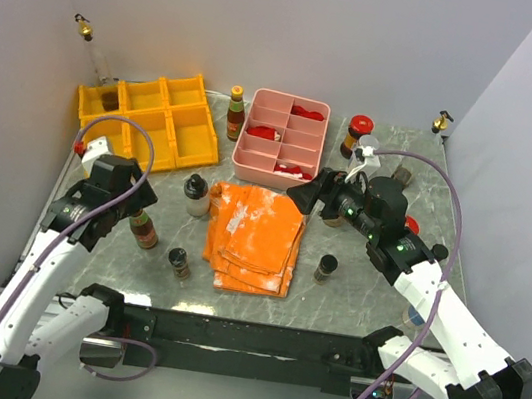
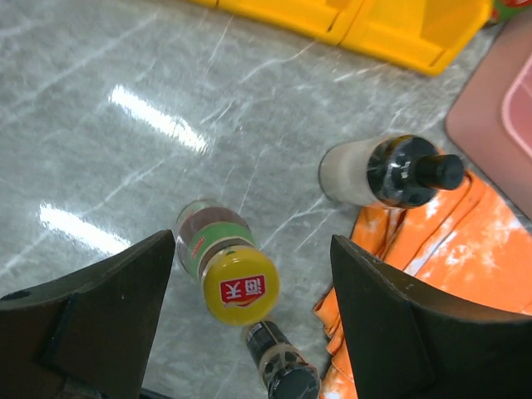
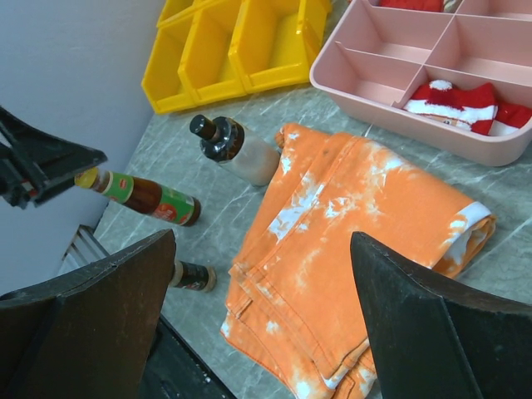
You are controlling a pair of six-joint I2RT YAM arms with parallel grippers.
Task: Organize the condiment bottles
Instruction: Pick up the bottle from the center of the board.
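while the left hand [image 2: 251, 249] hangs spread wide, yellow-capped bottle [image 2: 237, 287] upright in its gap, touching neither side

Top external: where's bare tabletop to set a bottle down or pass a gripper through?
Free: near-right marble bordered by orange cloth, small dark jar and right forearm; front compartments of the yellow bins look empty. Crowded: left of the cloth, white shaker, green-label bottle and second dark jar bunch by the left arm.
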